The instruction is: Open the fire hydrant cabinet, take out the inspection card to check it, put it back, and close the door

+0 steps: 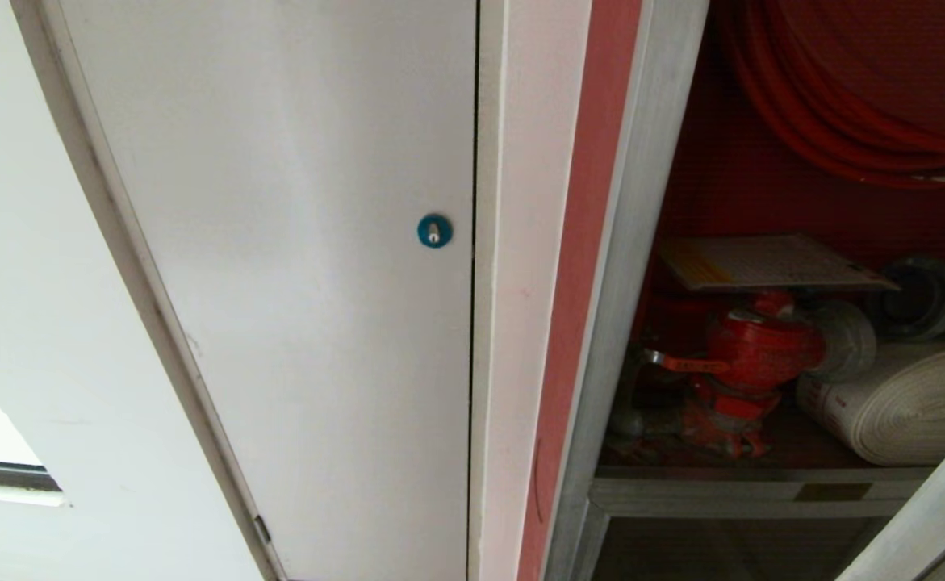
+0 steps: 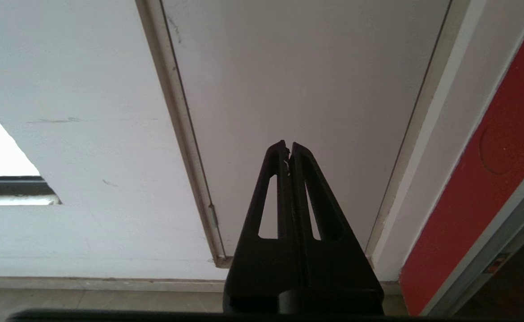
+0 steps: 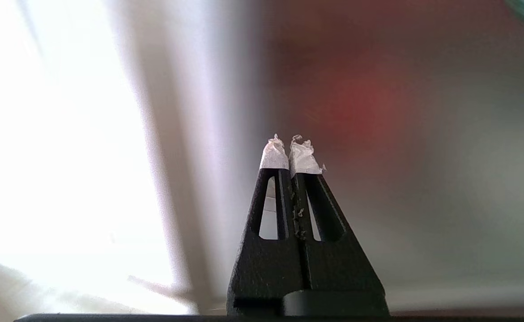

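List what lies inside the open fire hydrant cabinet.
Inside the fire hydrant cabinet: red hose, inspection card atop red valve, rolled white hose. The valve's base is unclear.

My left hand (image 2: 290,150) sits with its black fingers pressed together, pointing at a plain white panel (image 2: 306,89) set in a pale frame. Off to one side I see the cabinet's red edge (image 2: 490,179) with a silver strip (bare floor (image 2: 87,304) runs below the wall)
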Motion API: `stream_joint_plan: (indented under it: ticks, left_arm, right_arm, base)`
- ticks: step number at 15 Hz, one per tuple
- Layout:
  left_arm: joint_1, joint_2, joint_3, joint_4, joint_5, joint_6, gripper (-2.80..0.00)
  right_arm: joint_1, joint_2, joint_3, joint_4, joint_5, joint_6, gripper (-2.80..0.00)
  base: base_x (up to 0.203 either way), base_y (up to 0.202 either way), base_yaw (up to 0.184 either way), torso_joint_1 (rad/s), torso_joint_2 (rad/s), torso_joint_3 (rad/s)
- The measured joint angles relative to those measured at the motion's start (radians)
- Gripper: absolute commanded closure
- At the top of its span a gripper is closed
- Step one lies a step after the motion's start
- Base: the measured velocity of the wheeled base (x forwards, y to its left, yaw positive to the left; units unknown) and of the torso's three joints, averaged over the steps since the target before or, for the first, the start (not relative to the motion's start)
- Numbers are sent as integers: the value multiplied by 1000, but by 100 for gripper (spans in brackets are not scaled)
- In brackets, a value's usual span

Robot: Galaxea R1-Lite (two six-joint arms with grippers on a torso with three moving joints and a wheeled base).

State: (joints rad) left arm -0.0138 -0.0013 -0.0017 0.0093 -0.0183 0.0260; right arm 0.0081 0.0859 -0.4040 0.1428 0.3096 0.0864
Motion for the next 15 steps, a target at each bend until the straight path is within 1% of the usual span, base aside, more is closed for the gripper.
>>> stream_joint_plan:
  ticks: [2, 3, 4, 6, 11, 15]
  left_arm:
    - [0, 0, 0, 0, 0, 0, 0]
    - [0, 0, 0, 0, 0, 0, 0]
    - [0, 0, 0, 0, 0, 0, 0]
    - [0, 0, 0, 0, 0, 0, 0]
    - [0, 0, 0, 0, 0, 0, 0]
    - [0, 0, 0, 0, 0, 0, 0]
  right_arm:
    - [0, 67, -93, 70, 153, -1, 0]
    - [-1, 109, -126, 83, 216, -2, 0]
    - [-1, 161, -158, 88, 271, -3, 0]
    - [-1, 270, -217, 91, 344, -4, 0]
    - [2, 547, -411, 91, 464, -4, 0]
    - [7, 676, -502, 88, 475, -15, 0]
  base:
    - [0, 0, 0, 0, 0, 0]
    - [0, 0, 0, 0, 0, 0]
    - [0, 0, 0, 0, 0, 0]
    - [0, 0, 0, 0, 0, 0]
    - [0, 0, 0, 0, 0, 0]
    - [0, 0, 0, 0, 0, 0]
